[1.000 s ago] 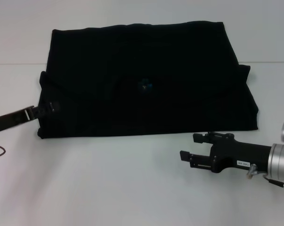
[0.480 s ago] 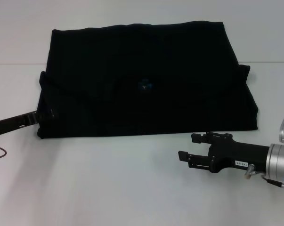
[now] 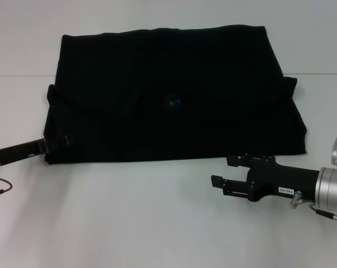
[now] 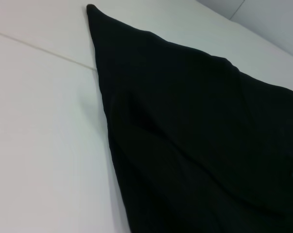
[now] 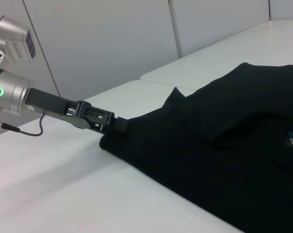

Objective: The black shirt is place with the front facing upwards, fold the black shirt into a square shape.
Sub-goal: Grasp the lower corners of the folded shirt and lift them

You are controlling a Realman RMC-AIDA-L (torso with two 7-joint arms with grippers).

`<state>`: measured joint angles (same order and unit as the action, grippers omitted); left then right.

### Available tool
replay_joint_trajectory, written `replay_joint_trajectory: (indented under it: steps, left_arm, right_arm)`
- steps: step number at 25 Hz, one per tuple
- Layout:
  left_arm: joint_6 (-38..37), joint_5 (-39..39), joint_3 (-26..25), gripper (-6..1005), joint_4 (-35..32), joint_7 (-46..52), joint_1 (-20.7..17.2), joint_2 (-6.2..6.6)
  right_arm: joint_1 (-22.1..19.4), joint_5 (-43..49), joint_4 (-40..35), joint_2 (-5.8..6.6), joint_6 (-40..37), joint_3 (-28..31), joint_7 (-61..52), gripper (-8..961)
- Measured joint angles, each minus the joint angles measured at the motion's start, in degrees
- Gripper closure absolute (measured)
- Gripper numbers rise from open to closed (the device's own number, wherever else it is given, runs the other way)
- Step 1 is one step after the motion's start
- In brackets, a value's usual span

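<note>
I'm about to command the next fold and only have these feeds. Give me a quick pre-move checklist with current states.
1. Left gripper at the near left corner of the black shirt: ok.
2. Left grip closed on the fabric: cannot tell.
3. Right gripper open, off the cloth, near the right front hem: ok.
4. Shirt flat on the table: ok, small wrinkles at the left edge.
5. Blue neck label visible: ok.
6. Square shape reached: not ok, still a wide rectangle.

one black shirt (image 3: pixel 174 95), two grippers
</note>
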<state>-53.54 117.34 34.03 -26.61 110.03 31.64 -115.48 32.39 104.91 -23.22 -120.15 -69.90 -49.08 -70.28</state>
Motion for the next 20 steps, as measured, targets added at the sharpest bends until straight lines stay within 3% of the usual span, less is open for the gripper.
replay_joint_trajectory:
  steps: [11, 16, 20]
  left_arm:
    - [-0.38, -0.01, 2.14, 268, -0.41, 0.71, 0.11, -0.17]
    - [-0.27, -0.01, 2.1, 465, -0.57, 0.44, 0.19, -0.2]
    - [-0.25, -0.01, 2.13, 682, -0.62, 0.39, 0.19, -0.18]
  right_arm:
    - [0.04, -0.68, 0.01, 0.09, -0.18, 0.07, -0.24, 178]
    - [-0.21, -0.68, -0.25, 0.16, -0.3, 0.24, -0.71, 178]
    - [-0.33, -0.68, -0.32, 0.18, -0.39, 0.77, -0.74, 178]
